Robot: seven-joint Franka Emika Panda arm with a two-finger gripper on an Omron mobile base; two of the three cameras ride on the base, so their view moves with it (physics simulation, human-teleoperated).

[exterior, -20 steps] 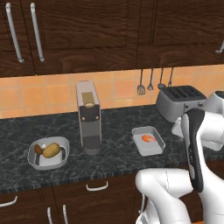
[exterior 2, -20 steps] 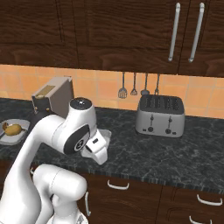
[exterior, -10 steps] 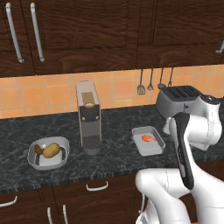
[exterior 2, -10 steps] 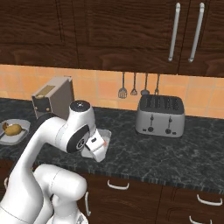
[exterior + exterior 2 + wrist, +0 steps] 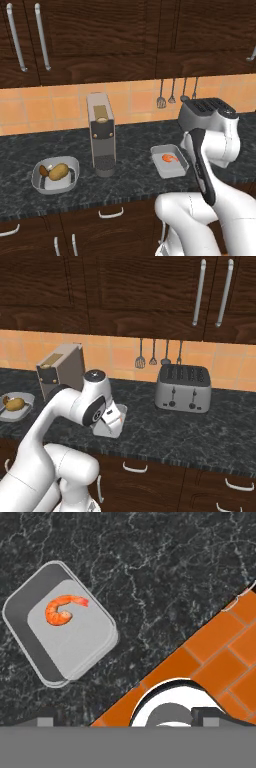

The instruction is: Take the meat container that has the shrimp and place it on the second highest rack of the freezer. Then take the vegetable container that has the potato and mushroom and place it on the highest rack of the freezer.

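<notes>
Dark wood cabinets [image 5: 100,35] hang over an orange tiled backsplash [image 5: 60,105], and below them runs the black marbled table [image 5: 135,145]. Far left on it sits a pale round tub [image 5: 55,175] holding the tan potato [image 5: 59,171] with the small dark-capped mushroom [image 5: 44,170] touching its left end. Just to the right of the tub stands an upright grey coffee machine [image 5: 101,134]. Further right, with bare table between, lies the shallow grey meat container [image 5: 170,161], and the orange-pink shrimp [image 5: 170,158] rests curled in its middle, far smaller than the tray. Four utensils [image 5: 172,92] hang on the tiles above and behind it. The white arm [image 5: 210,150] bends over the right edge of that tray, and right behind the arm's elbow sits the silver toaster [image 5: 205,111].

From the right side the same toaster [image 5: 181,388] stands well clear to the right of the arm, and the tray is mostly hidden behind the wrist.

Looking along the hand, the meat container [image 5: 60,624] lies off to the upper left, turned at a slant, with the shrimp [image 5: 62,608] toward its upper end. The claw [image 5: 127,719] has its tips spread as wide as they go, with nothing between them and not touching the tray.
</notes>
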